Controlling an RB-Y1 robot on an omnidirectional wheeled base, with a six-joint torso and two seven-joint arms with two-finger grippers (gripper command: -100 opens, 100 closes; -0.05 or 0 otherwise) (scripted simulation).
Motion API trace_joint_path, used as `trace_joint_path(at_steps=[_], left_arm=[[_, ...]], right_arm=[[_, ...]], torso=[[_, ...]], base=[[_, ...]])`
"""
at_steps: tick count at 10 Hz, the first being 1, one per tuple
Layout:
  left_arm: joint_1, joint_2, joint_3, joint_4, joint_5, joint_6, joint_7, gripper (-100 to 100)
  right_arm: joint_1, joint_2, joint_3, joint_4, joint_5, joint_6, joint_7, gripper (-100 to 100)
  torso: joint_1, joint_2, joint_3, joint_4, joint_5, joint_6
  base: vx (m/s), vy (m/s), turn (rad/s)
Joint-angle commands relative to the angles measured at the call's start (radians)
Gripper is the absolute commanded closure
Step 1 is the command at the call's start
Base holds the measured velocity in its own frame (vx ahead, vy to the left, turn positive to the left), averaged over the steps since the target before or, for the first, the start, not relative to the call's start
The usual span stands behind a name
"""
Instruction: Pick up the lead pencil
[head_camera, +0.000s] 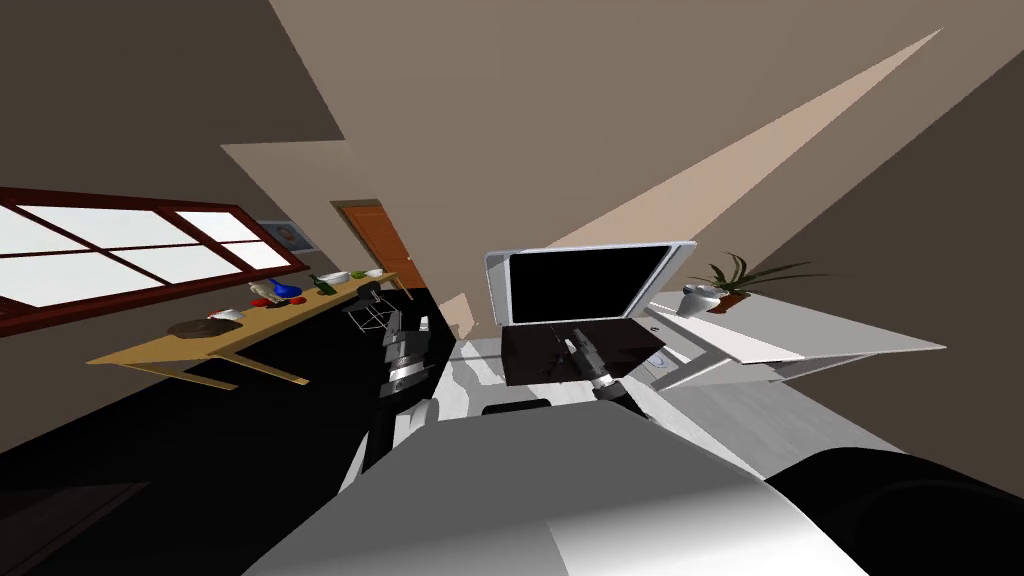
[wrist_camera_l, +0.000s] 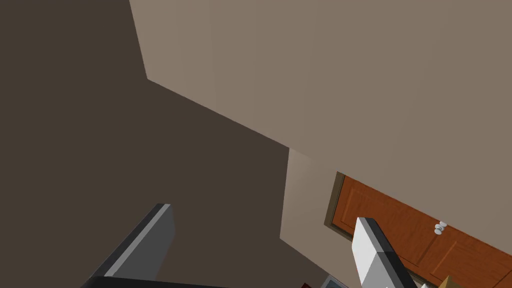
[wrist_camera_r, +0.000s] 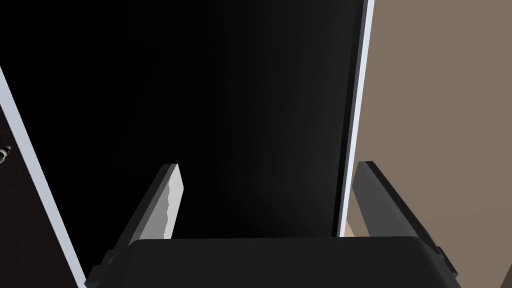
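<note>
My right gripper (head_camera: 575, 342) is held out over a dark low stand (head_camera: 540, 365), in front of a big black screen (head_camera: 590, 280) with a pale frame. In the right wrist view this gripper (wrist_camera_r: 270, 200) is open and empty, its fingers (wrist_camera_r: 165, 205) pointing at the black screen (wrist_camera_r: 225, 100) near the pale frame edge (wrist_camera_r: 357, 115). My left arm (head_camera: 405, 360) is raised to the left of the stand. Its gripper (wrist_camera_l: 260, 245) is open and holds nothing.
A white desk (head_camera: 800, 345) stands to the right with a potted plant (head_camera: 735, 275) and a pale vase (head_camera: 700, 298). To the left, a long wooden table (head_camera: 150, 350) carries bowls, a green bottle (head_camera: 322, 284) and a blue item (head_camera: 285, 290). An orange door (head_camera: 380, 245) is behind.
</note>
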Motion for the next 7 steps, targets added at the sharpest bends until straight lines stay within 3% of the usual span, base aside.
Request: trace_joint_path(at_steps=[1, 3, 6, 7], left_arm=[[0.0, 0.0, 0.0, 0.0, 0.0, 0.0, 0.0, 0], [0.0, 0.0, 0.0, 0.0, 0.0, 0.0, 0.0, 0], [0.0, 0.0, 0.0, 0.0, 0.0, 0.0, 0.0, 0], [0.0, 0.0, 0.0, 0.0, 0.0, 0.0, 0.0, 0]], right_arm=[[0.008, -0.05, 0.025, 0.05, -0.014, 0.005, -0.007, -100], [0.008, -0.05, 0.025, 0.082, -0.014, 0.005, -0.007, -100], [0.026, -0.131, 0.083, 0.173, -0.034, 0.019, -0.012, -100], [0.026, -0.131, 0.083, 0.206, -0.034, 0.019, -0.012, -100]], torso=[[0.0, 0.0, 0.0, 0.0, 0.0, 0.0], [0.0, 0.0, 0.0, 0.0, 0.0, 0.0], [0.0, -0.001, -0.001, 0.0, 0.0, 0.0], [0.0, -0.001, 0.0, 0.0, 0.0, -0.001]], base=[[-0.019, 0.048, 0.221], [-0.013, 0.024, 0.046], [-0.011, 0.039, 0.23], [-0.011, 0.032, 0.139]])
